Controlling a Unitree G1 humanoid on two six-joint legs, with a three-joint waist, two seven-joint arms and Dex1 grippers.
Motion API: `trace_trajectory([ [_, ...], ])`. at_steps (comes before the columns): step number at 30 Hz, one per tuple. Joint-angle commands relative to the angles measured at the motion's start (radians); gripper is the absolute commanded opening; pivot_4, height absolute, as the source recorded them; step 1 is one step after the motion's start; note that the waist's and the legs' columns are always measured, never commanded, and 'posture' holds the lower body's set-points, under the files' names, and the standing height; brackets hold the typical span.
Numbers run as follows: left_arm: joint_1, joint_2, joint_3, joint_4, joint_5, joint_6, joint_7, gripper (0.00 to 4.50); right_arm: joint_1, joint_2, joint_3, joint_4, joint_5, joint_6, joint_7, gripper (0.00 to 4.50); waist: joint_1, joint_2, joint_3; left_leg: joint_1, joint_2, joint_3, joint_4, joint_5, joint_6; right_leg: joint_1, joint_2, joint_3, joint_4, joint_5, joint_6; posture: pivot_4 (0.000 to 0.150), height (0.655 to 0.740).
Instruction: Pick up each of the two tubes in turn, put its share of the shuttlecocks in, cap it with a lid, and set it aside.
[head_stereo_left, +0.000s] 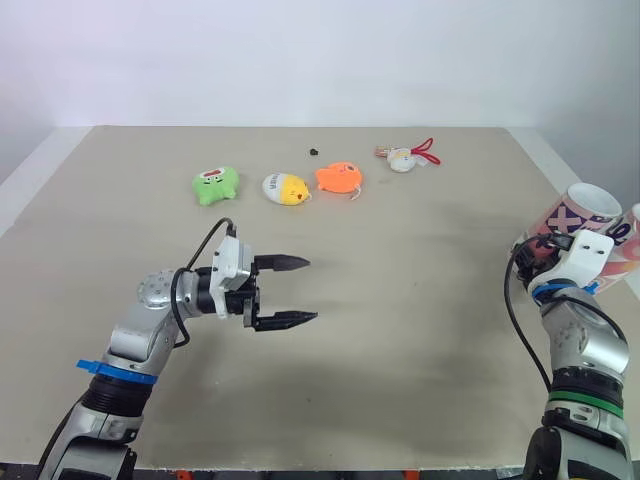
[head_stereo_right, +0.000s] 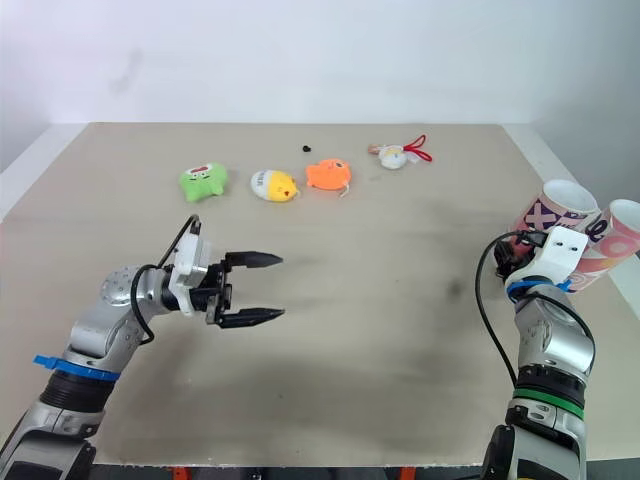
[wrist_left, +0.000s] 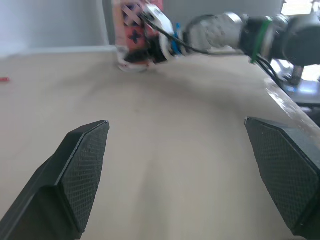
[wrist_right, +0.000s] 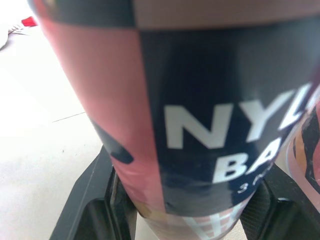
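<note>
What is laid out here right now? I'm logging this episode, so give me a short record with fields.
left gripper: open, empty, over the table
right gripper: shut on pink tube, low on its body, at the table's right edge
second tube: beside the pink tube, capped
far side of table: green toy, yellow toy, orange toy and white toy with red strap, in a row
</note>
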Motion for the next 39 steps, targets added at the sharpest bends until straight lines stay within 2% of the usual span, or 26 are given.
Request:
trace_trajectory([
  [1, -0.048, -0.011, 0.048, -0.032, -0.046, 0.038, 0.045, 4.50, 0.008, -0.008, 0.003, 0.042, -0.007, 0.004, -0.005, 2.36, 0.000, 0.000, 0.000, 0.000, 0.000, 0.000, 0.000, 0.000, 0.000, 0.000, 0.000, 0.000, 0.000, 0.000, 0.000, 0.150, 0.7400],
  [11, -0.123, -0.036, 0.069, -0.100, -0.126, 0.146, 0.102, 4.50, 0.014, 0.005, 0.022, 0.061, -0.005, 0.017, 0.013, 2.36, -0.001, -0.001, -0.001, 0.000, 0.000, 0.001, 0.000, 0.000, 0.000, 0.000, 0.000, 0.001, 0.000, 0.000, 0.001, 0.150, 0.7400],
  [16, -0.141, -0.029, 0.065, -0.104, -0.120, 0.161, 0.098, 4.50, 0.022, 0.005, 0.045, 0.058, 0.006, 0.052, 0.053, 4.47, -0.002, -0.002, -0.002, 0.001, 0.001, 0.001, 0.000, 0.000, 0.000, 0.000, 0.002, 0.001, 0.000, 0.000, 0.001, 0.150, 0.7400],
  [29, -0.131, -0.032, 0.063, -0.126, -0.123, 0.181, 0.100, 4.50, 0.034, -0.013, 0.059, 0.021, 0.010, 0.097, 0.100, 4.47, -0.011, -0.003, -0.002, 0.001, 0.002, 0.002, 0.000, 0.000, 0.000, 0.000, 0.003, 0.002, -0.001, 0.000, 0.001, 0.150, 0.7400],
  [39, -0.147, -0.012, 0.082, -0.135, -0.145, 0.206, 0.093, 4.50, 0.154, -0.052, 0.055, -0.176, 0.036, 0.238, 0.140, 4.47, -0.010, -0.003, -0.002, 0.001, 0.002, 0.002, 0.000, 0.000, 0.000, 0.000, 0.003, 0.002, -0.001, 0.000, 0.002, 0.150, 0.7400],
])
